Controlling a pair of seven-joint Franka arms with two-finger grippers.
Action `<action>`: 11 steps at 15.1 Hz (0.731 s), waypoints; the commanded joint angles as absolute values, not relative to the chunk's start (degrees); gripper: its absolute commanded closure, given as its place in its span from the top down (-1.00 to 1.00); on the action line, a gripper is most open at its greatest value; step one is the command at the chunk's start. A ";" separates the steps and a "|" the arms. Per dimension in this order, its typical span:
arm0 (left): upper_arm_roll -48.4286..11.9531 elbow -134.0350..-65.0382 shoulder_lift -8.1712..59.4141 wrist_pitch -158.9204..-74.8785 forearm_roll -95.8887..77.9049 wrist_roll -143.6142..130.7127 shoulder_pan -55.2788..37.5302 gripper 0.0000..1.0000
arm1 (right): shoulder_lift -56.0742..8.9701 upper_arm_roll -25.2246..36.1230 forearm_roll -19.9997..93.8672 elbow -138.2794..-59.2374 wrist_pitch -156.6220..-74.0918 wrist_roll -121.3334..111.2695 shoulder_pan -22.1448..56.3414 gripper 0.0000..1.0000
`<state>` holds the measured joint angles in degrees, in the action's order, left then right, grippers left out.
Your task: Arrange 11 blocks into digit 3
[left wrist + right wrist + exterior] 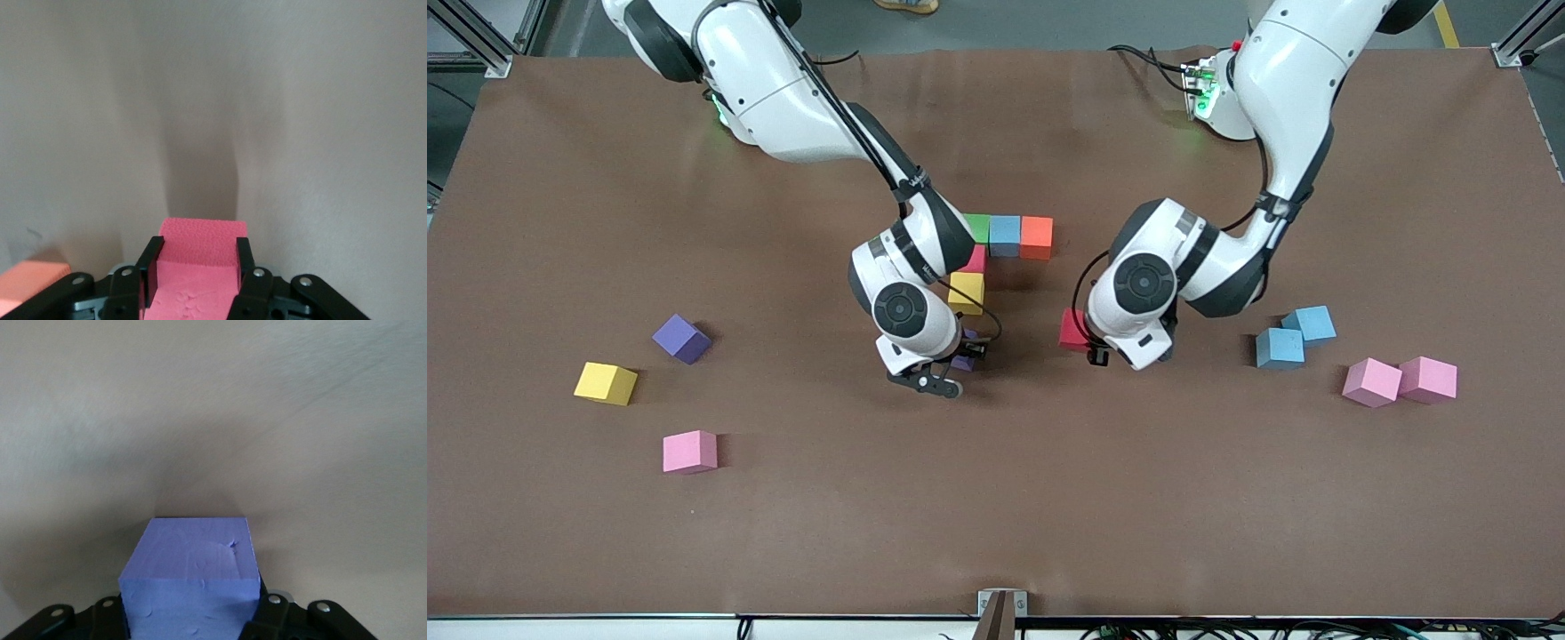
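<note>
Brown-covered table [560, 222], grey floor [1049, 22], aluminium frame posts [480, 40].

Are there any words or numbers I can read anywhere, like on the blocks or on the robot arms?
None can be read.
The blocks, such as the yellow block and the pink block, have plain faces with no print.
A small mark on the right arm is too small to read.
The brown table carries no writing.
</note>
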<state>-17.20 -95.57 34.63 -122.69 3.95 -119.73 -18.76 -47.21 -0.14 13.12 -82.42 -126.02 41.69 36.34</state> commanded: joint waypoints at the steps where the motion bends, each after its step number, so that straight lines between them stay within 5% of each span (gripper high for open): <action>1: -16.96 -98.43 33.66 -126.11 3.43 -122.87 -20.12 -0.93 | -45.18 -0.26 13.27 -85.78 -126.04 36.40 37.44 -0.41; 11: -16.96 -98.79 34.01 -128.41 3.78 -127.18 -22.59 -0.95 | -44.39 -0.09 11.07 -86.66 -123.23 31.03 38.32 -0.40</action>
